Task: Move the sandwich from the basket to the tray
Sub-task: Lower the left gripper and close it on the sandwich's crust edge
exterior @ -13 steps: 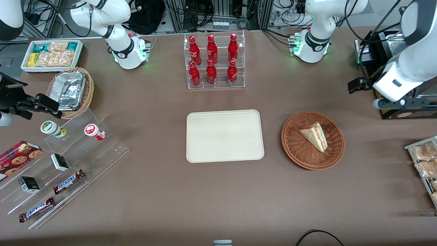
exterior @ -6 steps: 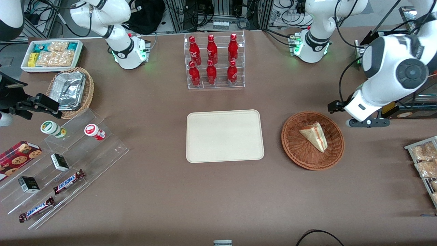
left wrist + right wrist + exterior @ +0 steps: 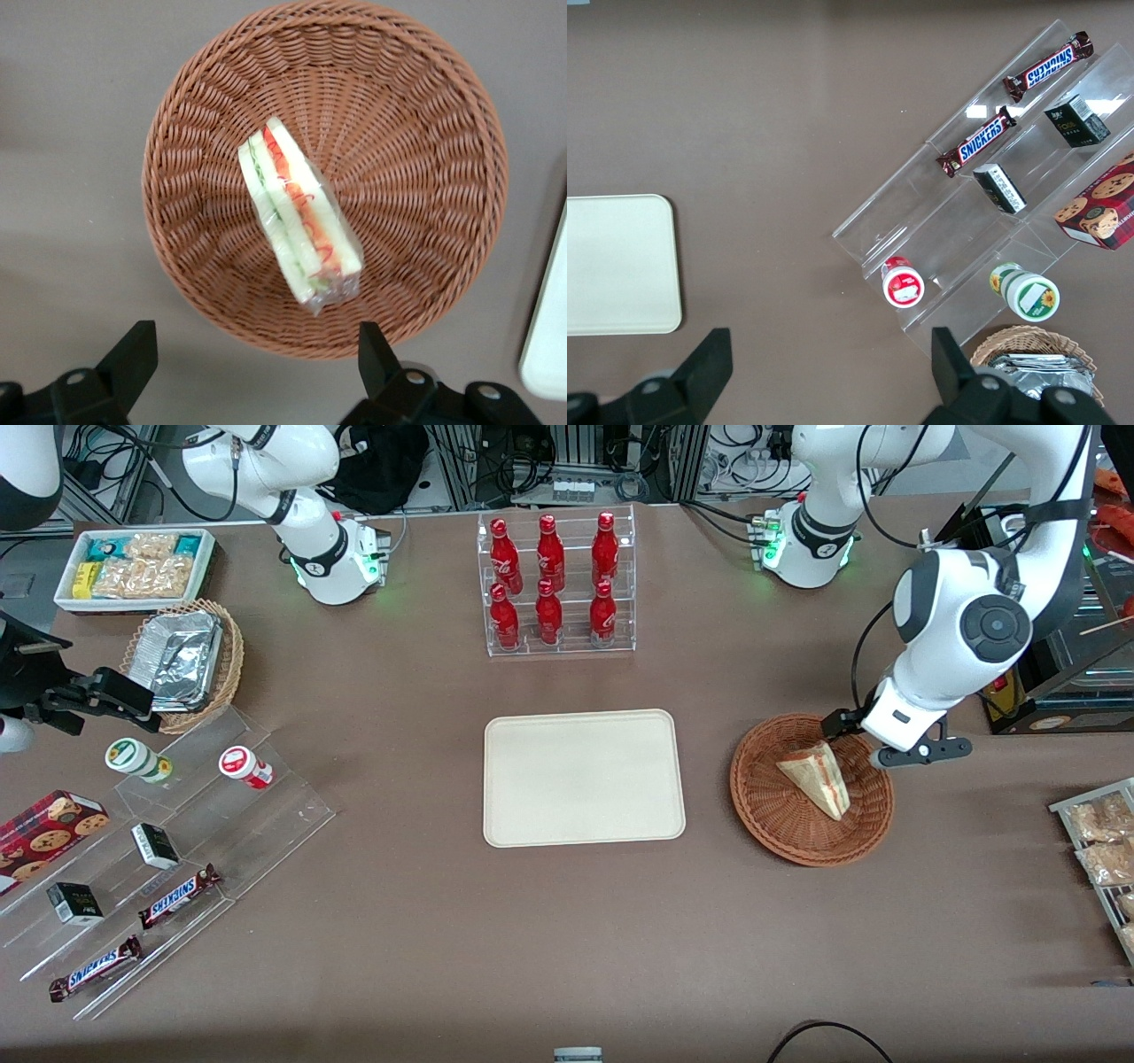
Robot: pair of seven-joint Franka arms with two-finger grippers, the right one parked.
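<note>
One second has carried the working arm from the edge of the table at its own end inward to the basket (image 3: pixel 811 788): a second ago the gripper was well apart from the wicker, half a second ago it was near the rim, and now the gripper (image 3: pixel 873 744) hangs above the rim on the side farther from the front camera. I judge this to be the approach to the pick, with some descent already made and no contact. The sandwich (image 3: pixel 817 778) has not moved in that time; it lies in the basket, wrapped in clear film, with its filling edge of red-orange and green showing in the left wrist view (image 3: pixel 299 223). The tray (image 3: pixel 584 777) sits bare on the table (image 3: pixel 567 921), beside the basket toward the parked arm's end, so the whole transfer is still to do. In the wrist view the fingers (image 3: pixel 131 354) are spread wide, with nothing between them, and both tips lie outside the basket's rim (image 3: pixel 323 173); the sandwich is ahead of the gap between them, not under it. The gripper probably needs to shift over the wedge and turn to straddle its narrow thickness before lowering further, since the film looks slippery and the bread soft.
</note>
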